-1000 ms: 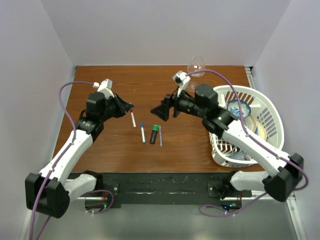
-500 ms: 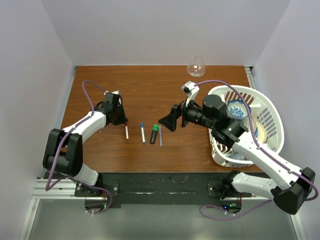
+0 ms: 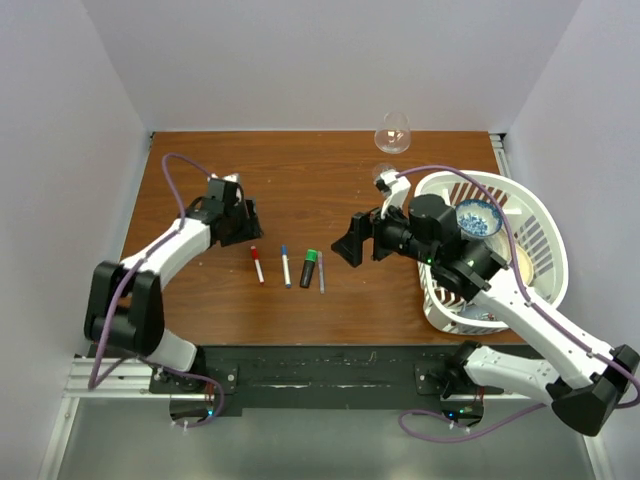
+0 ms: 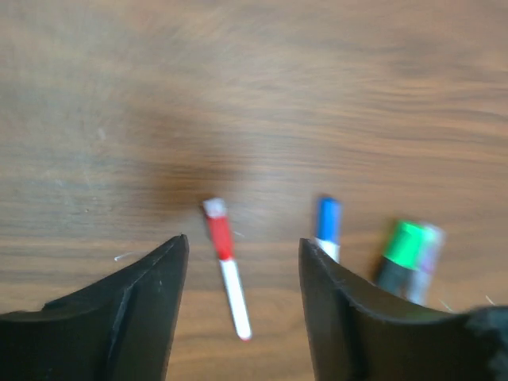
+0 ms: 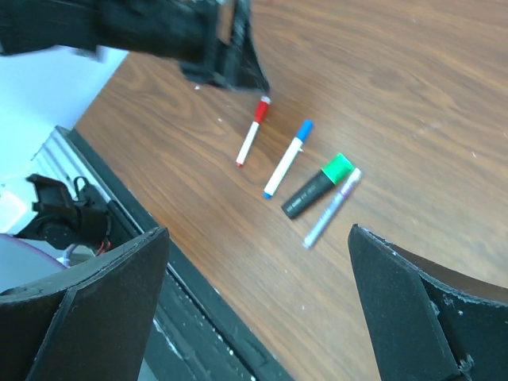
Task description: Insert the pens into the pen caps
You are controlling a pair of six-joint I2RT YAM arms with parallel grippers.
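Four pens lie side by side on the wooden table. A white pen with a red cap (image 3: 257, 264) (image 4: 225, 266) (image 5: 252, 133) is leftmost. Beside it lie a white pen with a blue cap (image 3: 285, 265) (image 5: 287, 159), a black marker with a green cap (image 3: 309, 267) (image 5: 317, 186) and a thin grey pen (image 3: 321, 272) (image 5: 332, 208) with a pale end. My left gripper (image 3: 245, 222) (image 4: 243, 242) hangs open just behind the red-capped pen, holding nothing. My right gripper (image 3: 352, 240) (image 5: 258, 230) is wide open and empty, right of the pens and above the table.
A white laundry basket (image 3: 540, 225) stands at the right edge with a bowl (image 3: 478, 216) of blue bits and other things inside. A wine glass (image 3: 392, 130) stands at the back. The black rail (image 3: 320, 375) runs along the near edge.
The left gripper has opened and let go of the red-capped pen, which now lies on the table left of the others. The right gripper has drawn back to the right.
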